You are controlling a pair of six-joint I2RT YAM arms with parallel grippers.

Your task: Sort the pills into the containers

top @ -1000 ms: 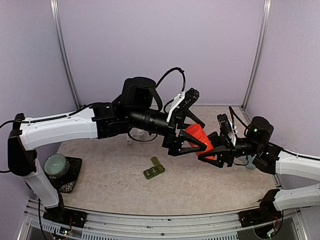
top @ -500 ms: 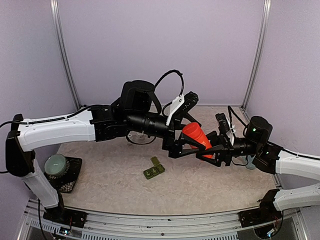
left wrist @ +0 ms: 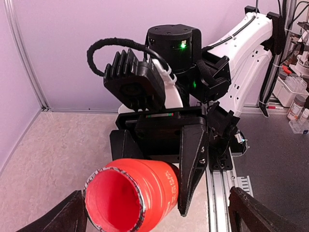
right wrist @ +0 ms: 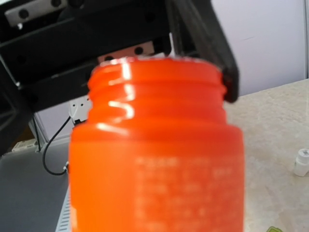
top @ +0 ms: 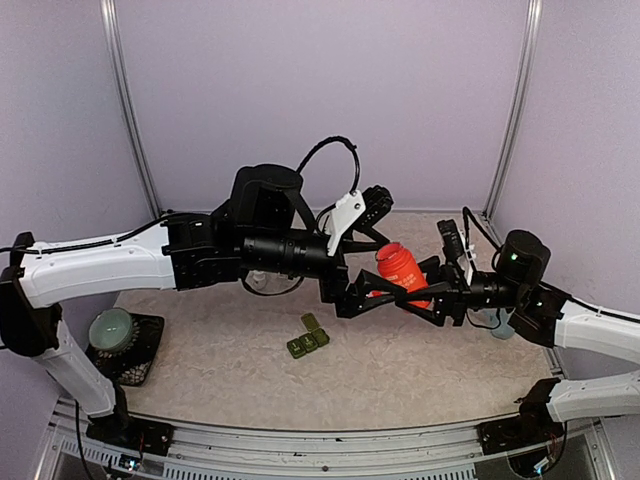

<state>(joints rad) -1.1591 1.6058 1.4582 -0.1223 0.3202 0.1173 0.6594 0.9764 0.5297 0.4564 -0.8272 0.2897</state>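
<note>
Orange, shiny plastic makes up the round bottle [top: 398,268] that hangs in the air over the middle of the table [top: 220,370]. Its top has no lid, and it has screw ridges around the neck. Blurry pale writing runs across its side. The right pincer [top: 410,288] is clamped on the bottle, with one flat black finger [left wrist: 193,164] pressed on its side. The open mouth points at the left arm.

The left pincer [left wrist: 159,218] has its black fingers [left wrist: 65,220] spread wide apart. One finger is on each side of the bottle's mouth, and they do not touch it.

The containers [top: 308,338] sit low on the table, under and a bit to the left of the bottle, well apart from both pincers. They are three small dark green squares joined in a row. One lid looks flipped up at the back.

The table is pale and speckled, like stone. At its left edge, a round pale green thing [top: 112,328] rests on a dark stand [top: 140,352]. A small white bottle [right wrist: 301,162] stands on the table too. The big black arms hide much of the back of the table.
</note>
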